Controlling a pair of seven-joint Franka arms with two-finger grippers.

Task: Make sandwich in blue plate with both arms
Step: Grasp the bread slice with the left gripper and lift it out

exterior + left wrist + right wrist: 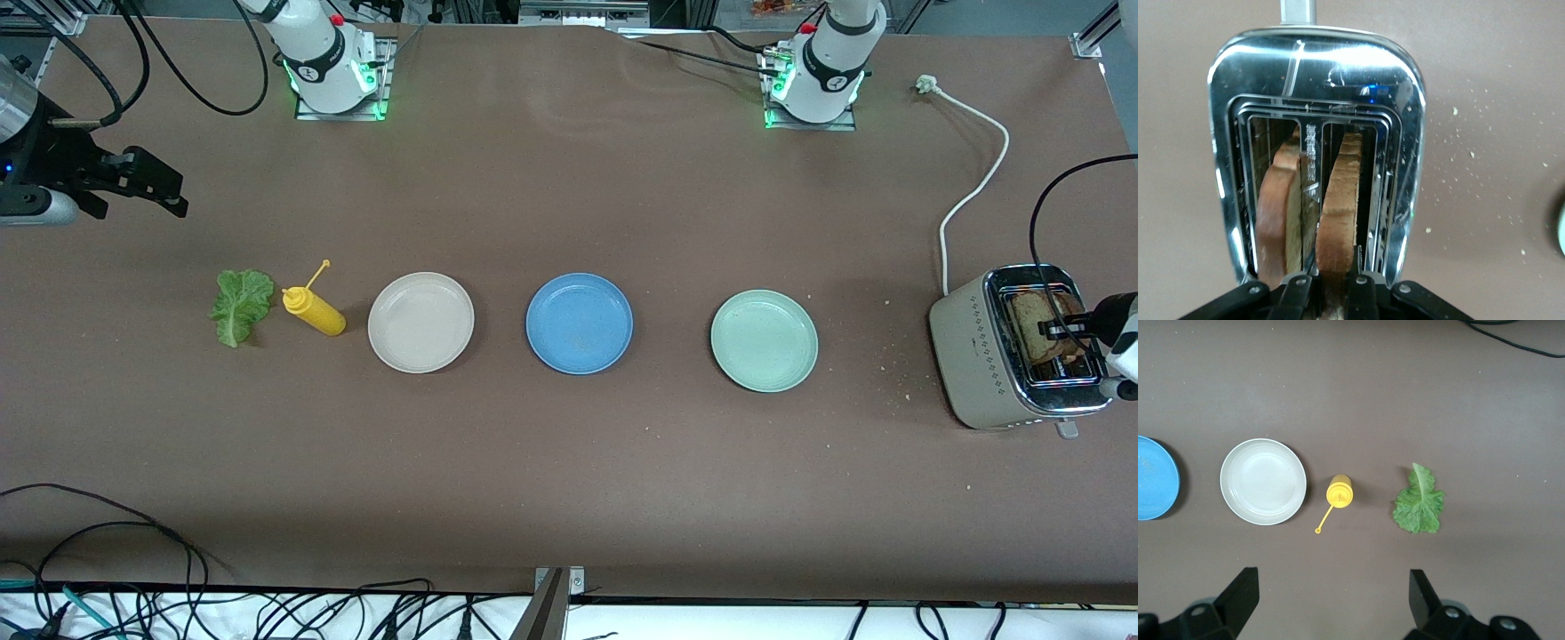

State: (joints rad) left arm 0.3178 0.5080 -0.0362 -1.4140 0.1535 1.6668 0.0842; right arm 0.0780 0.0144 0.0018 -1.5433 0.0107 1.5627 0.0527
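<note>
The blue plate [579, 323] lies empty in the middle of the table; its edge also shows in the right wrist view [1151, 487]. Two brown bread slices [1036, 324] stand in the slots of a beige and chrome toaster [978, 356] at the left arm's end. My left gripper [1067, 329] is over the toaster, its fingers closed on either side of one slice [1341, 200]; the other slice [1275, 213] stands beside it. A green lettuce leaf [240, 305] lies at the right arm's end, also in the right wrist view [1419, 503]. My right gripper [142, 197] hangs open and empty above the table there [1335, 577].
A beige-white plate [420, 322] and a pale green plate [764, 340] flank the blue plate. A yellow squeeze bottle [313, 309] lies between the lettuce and the beige-white plate. The toaster's white cord [973, 178] runs toward the left arm's base. Crumbs lie beside the toaster.
</note>
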